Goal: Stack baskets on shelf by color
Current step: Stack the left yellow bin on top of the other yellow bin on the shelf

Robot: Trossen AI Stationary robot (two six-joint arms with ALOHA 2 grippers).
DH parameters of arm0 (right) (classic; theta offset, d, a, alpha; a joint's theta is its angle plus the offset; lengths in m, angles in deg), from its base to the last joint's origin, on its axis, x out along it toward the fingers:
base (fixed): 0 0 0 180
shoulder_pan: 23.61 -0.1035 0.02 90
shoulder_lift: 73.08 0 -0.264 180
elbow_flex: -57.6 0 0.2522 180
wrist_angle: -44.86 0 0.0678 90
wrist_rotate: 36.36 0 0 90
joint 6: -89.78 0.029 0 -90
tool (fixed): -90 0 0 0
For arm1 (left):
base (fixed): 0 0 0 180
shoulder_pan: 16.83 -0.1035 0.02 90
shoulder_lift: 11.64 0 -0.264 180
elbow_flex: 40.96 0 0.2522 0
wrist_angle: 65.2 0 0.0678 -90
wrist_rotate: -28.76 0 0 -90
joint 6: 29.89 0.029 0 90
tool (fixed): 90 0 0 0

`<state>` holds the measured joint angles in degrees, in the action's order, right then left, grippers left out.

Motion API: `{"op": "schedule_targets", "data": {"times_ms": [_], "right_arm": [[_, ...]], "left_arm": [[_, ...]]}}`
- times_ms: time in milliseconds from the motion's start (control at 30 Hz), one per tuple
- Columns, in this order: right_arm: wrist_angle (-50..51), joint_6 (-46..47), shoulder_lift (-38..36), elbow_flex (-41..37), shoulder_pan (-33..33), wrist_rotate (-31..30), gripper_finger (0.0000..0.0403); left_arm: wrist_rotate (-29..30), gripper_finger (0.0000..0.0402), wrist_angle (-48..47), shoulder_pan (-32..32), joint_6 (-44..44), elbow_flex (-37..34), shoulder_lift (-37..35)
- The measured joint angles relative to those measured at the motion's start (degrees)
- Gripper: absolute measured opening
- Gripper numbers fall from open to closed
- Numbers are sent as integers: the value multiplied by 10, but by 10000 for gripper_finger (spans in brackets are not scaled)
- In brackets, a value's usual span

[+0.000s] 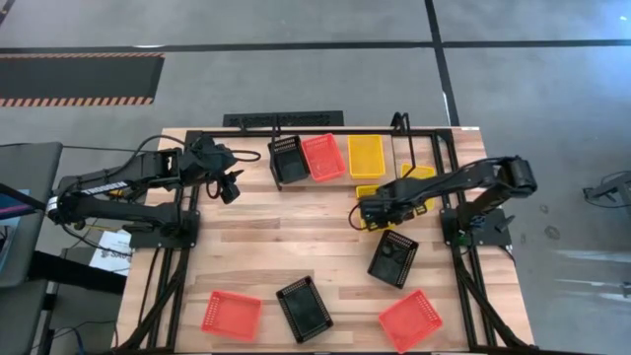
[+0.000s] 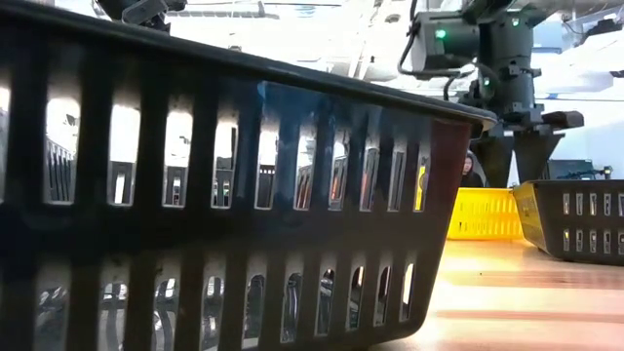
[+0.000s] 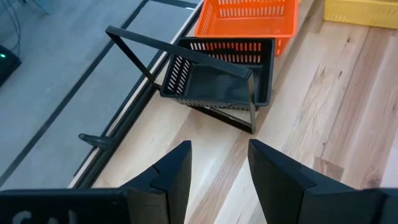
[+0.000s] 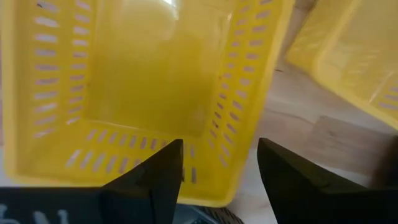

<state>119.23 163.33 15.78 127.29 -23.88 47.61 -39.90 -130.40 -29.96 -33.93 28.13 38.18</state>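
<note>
Right hand (image 4: 214,171) spread over yellow basket (image 4: 137,87), left hand (image 3: 217,171) spread near black basket (image 3: 217,78), low view blocked.

No text, label, brand or number can be read anywhere in these views. The left wrist view shows pale marks on the left gripper's (image 3: 217,171) dark housing at the frame's edge, cut off and too partial to make out, and the right wrist view shows similar faint marks on the right gripper's (image 4: 219,168) housing, equally illegible. In the high view a white sheet (image 1: 111,251) lies beside the counter (image 1: 296,237) under the left arm with dark print on it, too small to read
</note>
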Motion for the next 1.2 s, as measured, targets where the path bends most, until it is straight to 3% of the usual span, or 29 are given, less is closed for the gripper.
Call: {"op": "schedule_targets", "data": {"times_ms": [267, 367, 533, 600, 833, 1067, 1200], "right_arm": [[-32, -3, 43, 0, 0, 34, 196], [-48, -17, 53, 0, 0, 54, 151], [-50, -22, 51, 1, 0, 62, 38], [-52, -22, 44, 2, 1, 64, 14], [-52, -19, 31, 32, 0, 53, 8], [-15, -21, -14, 149, -5, 27, 6], [30, -31, -38, 220, -14, -33, 5]], "left_arm": [[0, 146, 0, 0, 4, 0, 0], [0, 146, 0, 0, 4, 0, 0], [0, 146, 0, 0, 4, 0, 0], [0, 146, 0, 0, 4, 0, 0], [0, 146, 0, 0, 3, 0, 0], [0, 146, 0, 0, 3, 0, 0], [0, 146, 1, 0, 3, 0, 0]]}}
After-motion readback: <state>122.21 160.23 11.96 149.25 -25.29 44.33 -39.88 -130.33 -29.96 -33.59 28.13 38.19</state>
